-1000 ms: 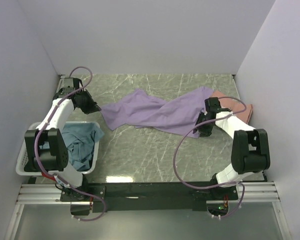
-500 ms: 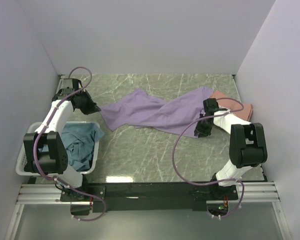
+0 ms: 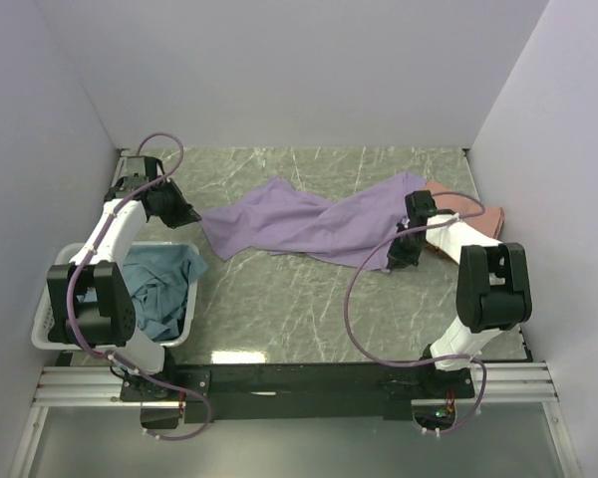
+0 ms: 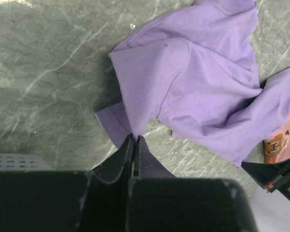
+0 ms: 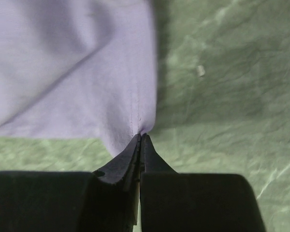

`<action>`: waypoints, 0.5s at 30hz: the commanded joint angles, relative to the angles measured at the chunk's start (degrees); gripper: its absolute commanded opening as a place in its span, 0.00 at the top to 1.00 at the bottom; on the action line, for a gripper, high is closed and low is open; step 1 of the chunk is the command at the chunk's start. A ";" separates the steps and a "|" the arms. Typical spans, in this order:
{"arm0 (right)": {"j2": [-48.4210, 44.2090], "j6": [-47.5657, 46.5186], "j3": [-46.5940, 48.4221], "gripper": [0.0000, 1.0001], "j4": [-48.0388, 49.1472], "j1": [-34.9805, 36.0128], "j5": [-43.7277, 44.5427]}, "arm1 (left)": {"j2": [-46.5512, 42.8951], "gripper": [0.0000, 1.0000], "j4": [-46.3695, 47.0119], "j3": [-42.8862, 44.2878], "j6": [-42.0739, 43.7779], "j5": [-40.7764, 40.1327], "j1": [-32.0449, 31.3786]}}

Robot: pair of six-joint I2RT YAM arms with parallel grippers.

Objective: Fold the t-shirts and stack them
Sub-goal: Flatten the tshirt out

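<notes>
**A:** What sits nearest the arms?

**B:** At the near left, a white slatted basket (image 3: 42, 324) with a teal-blue t-shirt (image 3: 164, 289) bunched inside it.

**A:** And the right gripper (image 5: 139, 137)?

**B:** It is low over the green marbled table (image 3: 279, 319), right of centre. Its jaws are pressed together, pinching the near right edge of the lavender t-shirt (image 3: 299, 219). The wrist view shows the cloth drawn to a point between the tips.

**A:** How does that shirt lie?

**B:** It is rumpled and stretched across the middle of the table from left to right, with twisted folds along its length.

**A:** The left gripper (image 4: 134, 138)?

**B:** It is farther back on the left, beyond the basket. Its jaws are also closed tight, nipping the shirt's left end, where a sleeve is folded under.

**A:** Anything beyond?

**B:** At the far right lies a salmon-pink t-shirt (image 3: 470, 212), flat on the table. The lavender shirt's right end overlaps its left side. Small print shows on it in the left wrist view.
</notes>
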 commanded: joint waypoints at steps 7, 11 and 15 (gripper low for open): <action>-3.53 2.24 27.06 1.00 -13.51 -0.78 -3.54 | 6.38 1.00 4.20 12.48 -4.52 2.73 -2.74; 1.19 2.07 41.73 1.00 -19.12 -1.22 -3.20 | 13.58 1.00 5.08 25.66 -6.99 4.93 -2.83; 7.62 1.80 64.40 1.00 -24.85 -1.40 -2.32 | 21.41 1.00 2.45 45.08 -10.32 6.60 -2.83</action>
